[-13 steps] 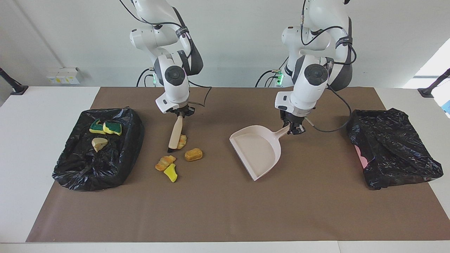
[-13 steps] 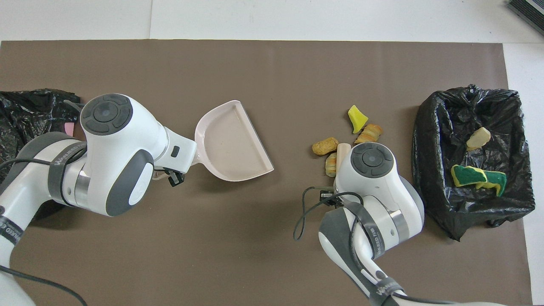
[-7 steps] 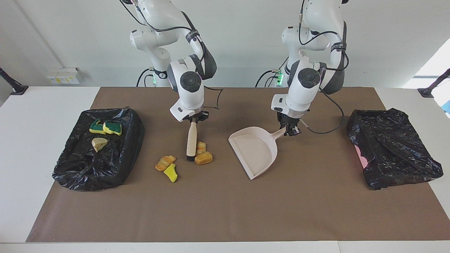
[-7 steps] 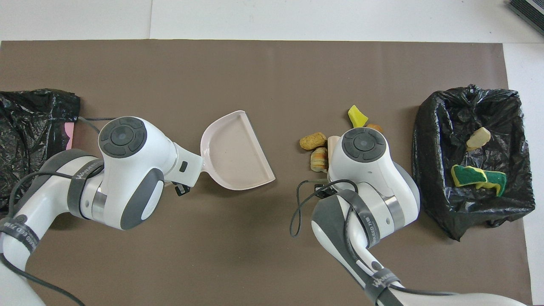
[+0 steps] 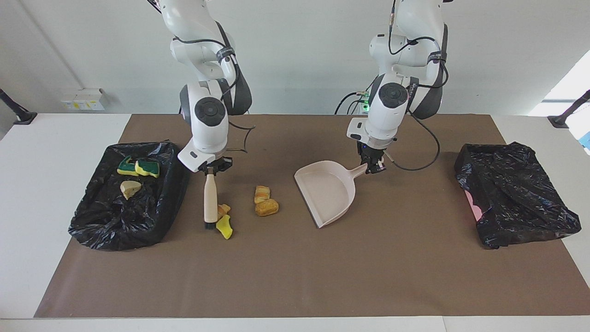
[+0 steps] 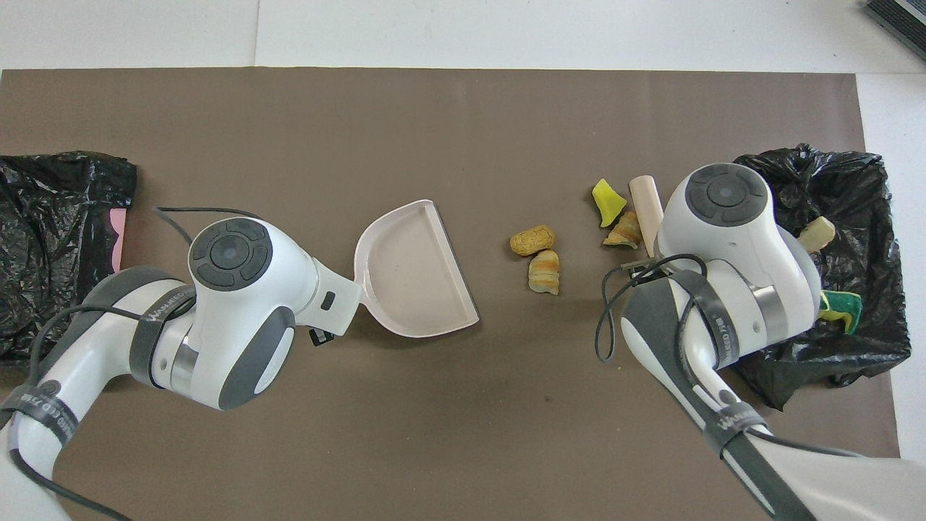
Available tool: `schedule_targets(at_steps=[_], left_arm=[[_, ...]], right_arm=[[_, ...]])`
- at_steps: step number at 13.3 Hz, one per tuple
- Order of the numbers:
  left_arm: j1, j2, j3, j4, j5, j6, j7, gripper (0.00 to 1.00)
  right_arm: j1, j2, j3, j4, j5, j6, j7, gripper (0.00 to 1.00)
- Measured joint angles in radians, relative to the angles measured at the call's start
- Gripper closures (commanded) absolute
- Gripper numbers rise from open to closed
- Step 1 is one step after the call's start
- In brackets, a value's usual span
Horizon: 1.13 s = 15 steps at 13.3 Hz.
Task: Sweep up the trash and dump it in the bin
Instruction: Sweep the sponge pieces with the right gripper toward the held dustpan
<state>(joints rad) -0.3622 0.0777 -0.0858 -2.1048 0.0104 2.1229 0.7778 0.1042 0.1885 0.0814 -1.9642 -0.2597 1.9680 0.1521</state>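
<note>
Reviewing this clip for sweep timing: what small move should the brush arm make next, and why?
Probably sweep toward the dustpan. The right gripper holds the brush with its bristles down beside the yellow chunk and an orange chunk, on their bin side; the left gripper holds the dustpan open toward them.

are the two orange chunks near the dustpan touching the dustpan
Apart. The overhead view shows bare mat between the orange chunks and the dustpan mouth; the facing view agrees.

Facing view high across the white worktop [image 5: 55,152] looking toward both robots, overhead view steeply down from their end, both sharing the brown paper mat [image 5: 295,276] [image 6: 463,123].
</note>
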Motion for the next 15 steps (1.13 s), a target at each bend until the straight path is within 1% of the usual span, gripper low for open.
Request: schedule_targets(at_steps=[2,3,7,8,10,13,15], left_arm=[[0.000,0.000,0.000,-0.002,0.000,0.001,0.000,1.00],[-0.001,0.000,0.000,-0.007,0.000,0.003,-0.004,1.00],[-0.015,0.000,-0.001,-0.022,0.000,0.018,-0.021,1.00],[-0.015,0.000,-0.001,-0.022,0.000,0.019,-0.021,1.00],[-0.015,0.000,-0.001,-0.022,0.000,0.020,-0.021,1.00],[-0.015,0.000,-0.001,-0.022,0.000,0.020,-0.022,1.00],[-0.015,0.000,-0.001,-0.022,0.000,0.020,-0.022,1.00]], right_arm=[[-0.059,0.025,-0.001,-0.001,-0.012,0.041,-0.090,1.00],[-0.070,0.039,-0.001,-0.001,-0.015,0.047,-0.106,1.00],[-0.044,0.076,0.013,-0.001,-0.014,0.078,-0.108,1.00],[-0.024,0.080,0.014,0.000,0.002,0.081,-0.105,1.00],[0.034,0.083,0.014,0.002,0.072,0.086,-0.089,1.00],[0.134,0.087,0.015,0.003,0.138,0.087,0.006,1.00],[0.192,0.089,0.015,0.004,0.197,0.103,0.021,1.00]])
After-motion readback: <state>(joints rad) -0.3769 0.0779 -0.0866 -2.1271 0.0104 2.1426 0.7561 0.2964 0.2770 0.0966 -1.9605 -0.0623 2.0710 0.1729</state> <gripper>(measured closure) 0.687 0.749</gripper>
